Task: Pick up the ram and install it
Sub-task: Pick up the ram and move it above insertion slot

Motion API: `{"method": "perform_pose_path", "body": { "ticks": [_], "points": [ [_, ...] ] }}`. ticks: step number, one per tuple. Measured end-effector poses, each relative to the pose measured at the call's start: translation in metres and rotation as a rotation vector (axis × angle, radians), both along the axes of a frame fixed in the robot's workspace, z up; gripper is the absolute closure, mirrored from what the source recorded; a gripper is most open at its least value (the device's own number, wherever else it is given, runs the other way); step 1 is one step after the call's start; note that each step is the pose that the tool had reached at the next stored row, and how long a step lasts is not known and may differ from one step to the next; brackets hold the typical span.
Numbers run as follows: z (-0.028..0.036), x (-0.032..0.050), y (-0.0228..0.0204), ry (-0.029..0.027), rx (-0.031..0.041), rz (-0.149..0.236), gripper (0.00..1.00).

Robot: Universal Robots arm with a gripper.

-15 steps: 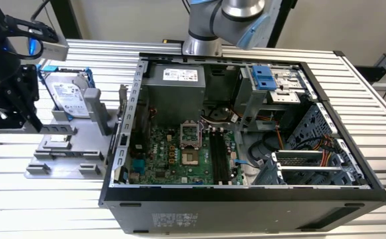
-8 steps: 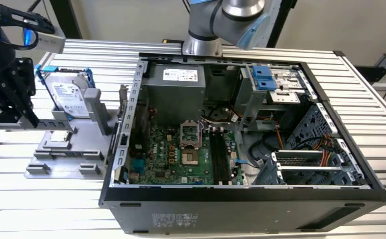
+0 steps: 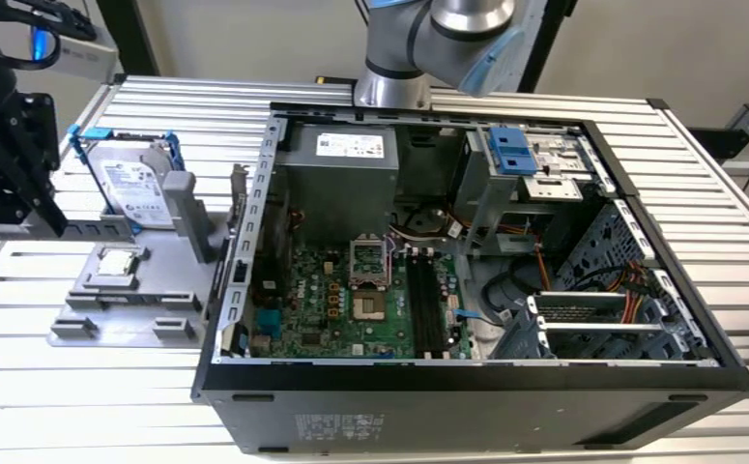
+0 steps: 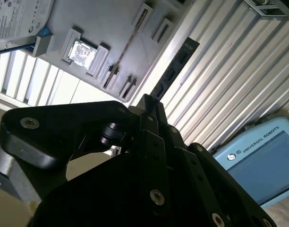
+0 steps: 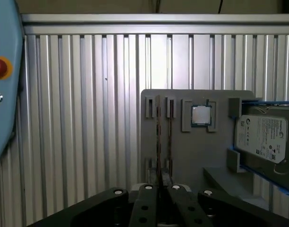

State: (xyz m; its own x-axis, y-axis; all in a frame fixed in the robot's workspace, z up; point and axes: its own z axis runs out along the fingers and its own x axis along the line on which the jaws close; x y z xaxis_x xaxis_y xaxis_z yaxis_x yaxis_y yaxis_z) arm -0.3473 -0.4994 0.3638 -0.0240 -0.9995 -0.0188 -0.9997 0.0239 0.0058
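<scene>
While an open computer case (image 3: 477,375) sits in the middle of the exterior view, the black tool (image 3: 33,193) hangs at the exterior view's far left, above a grey holder (image 3: 123,314) on the slatted desk (image 3: 77,406). That holder carries one hard drive (image 3: 129,184) and one processor chip (image 3: 116,261). In the first wrist view one ram (image 5: 158,137) stick stands on edge in the holder's slots, just beside the processor chip and straight ahead of the tool (image 5: 161,187). The tool looks clenched and grips another ram stick. A second thin line just beside the ram in the slots is the gripped stick. In the second wrist view one ram (image 4: 128,45) stick sits in the holder, apart from the tool (image 4: 151,106). By its look the ram is light, stiff, thin and fragile. It seems best pinched across its flat faces near the middle of the exposed long edge.
</scene>
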Motion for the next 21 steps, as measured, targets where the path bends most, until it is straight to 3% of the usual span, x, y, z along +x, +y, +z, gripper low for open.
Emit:
{"method": "perform_pose_path", "body": {
  "ticks": [13, 21],
  "points": [
    [0.0204, 0.0, 0.0, -0.0001, 0.0001, 0.0, 1.0],
    [0.027, 0.0, 0.0, -0.0007, 0.0001, 0.0, 1.0]
  ]
}}
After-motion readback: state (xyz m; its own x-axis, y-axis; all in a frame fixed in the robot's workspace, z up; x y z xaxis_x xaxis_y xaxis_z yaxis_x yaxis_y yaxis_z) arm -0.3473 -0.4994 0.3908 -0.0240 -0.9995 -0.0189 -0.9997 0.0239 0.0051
